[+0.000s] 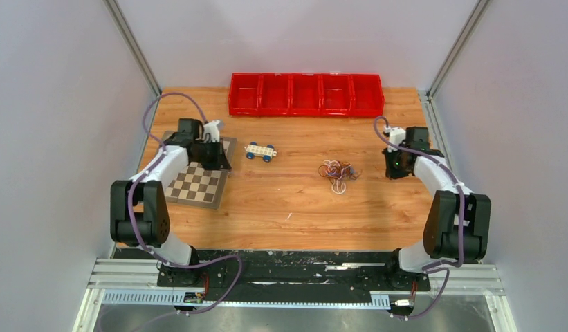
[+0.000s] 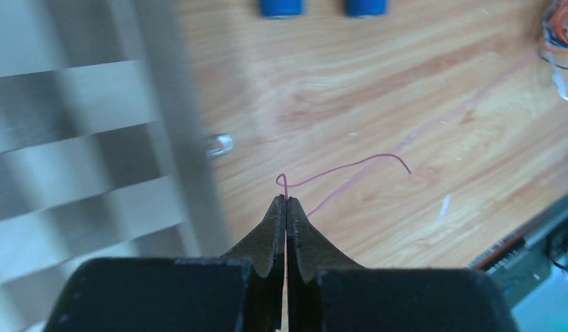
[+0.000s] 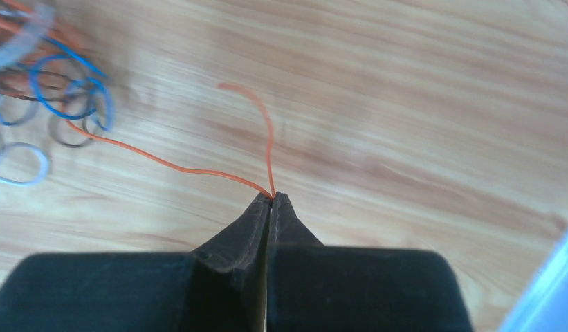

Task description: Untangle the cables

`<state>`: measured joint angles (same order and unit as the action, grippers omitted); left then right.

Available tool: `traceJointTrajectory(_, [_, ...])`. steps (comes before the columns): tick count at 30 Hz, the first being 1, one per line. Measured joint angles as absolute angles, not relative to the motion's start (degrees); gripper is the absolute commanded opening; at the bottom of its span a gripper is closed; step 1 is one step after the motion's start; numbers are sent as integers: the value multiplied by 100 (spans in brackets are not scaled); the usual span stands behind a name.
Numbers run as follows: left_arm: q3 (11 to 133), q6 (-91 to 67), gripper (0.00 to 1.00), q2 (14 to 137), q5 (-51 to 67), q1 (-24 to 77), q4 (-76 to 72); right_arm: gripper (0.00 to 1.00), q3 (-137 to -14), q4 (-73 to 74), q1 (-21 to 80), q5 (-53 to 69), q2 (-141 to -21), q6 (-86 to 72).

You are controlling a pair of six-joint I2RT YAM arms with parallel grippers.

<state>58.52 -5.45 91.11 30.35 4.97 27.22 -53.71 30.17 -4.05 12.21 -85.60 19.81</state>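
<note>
The cables (image 1: 338,171) lie as a small tangle of white, blue, orange-red and black wires on the wooden table, right of centre. My left gripper (image 1: 215,158) hangs over the chessboard's far right corner. In the left wrist view it (image 2: 286,199) is shut on a thin pink wire (image 2: 350,166), whose other strand runs toward the tangle (image 2: 561,28). My right gripper (image 1: 394,168) is right of the tangle. In the right wrist view it (image 3: 272,196) is shut on an orange wire (image 3: 170,166) that leads back into the tangle (image 3: 52,104).
A small toy car (image 1: 260,151) with blue wheels stands between the chessboard (image 1: 194,185) and the tangle. A row of red bins (image 1: 306,94) stands at the table's far edge. Grey walls close both sides.
</note>
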Motion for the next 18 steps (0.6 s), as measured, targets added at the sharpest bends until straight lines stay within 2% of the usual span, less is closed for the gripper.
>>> traceJointTrajectory(7, [5878, 338, 0, 8285, 2620, -972, 3367, 0, -5360, 3138, -1568, 993, -8499, 2705])
traceJointTrajectory(18, [5983, 1385, 0, 7741, 2082, -2318, 4027, 0, -5459, 3277, -2676, 943, -8514, 3573])
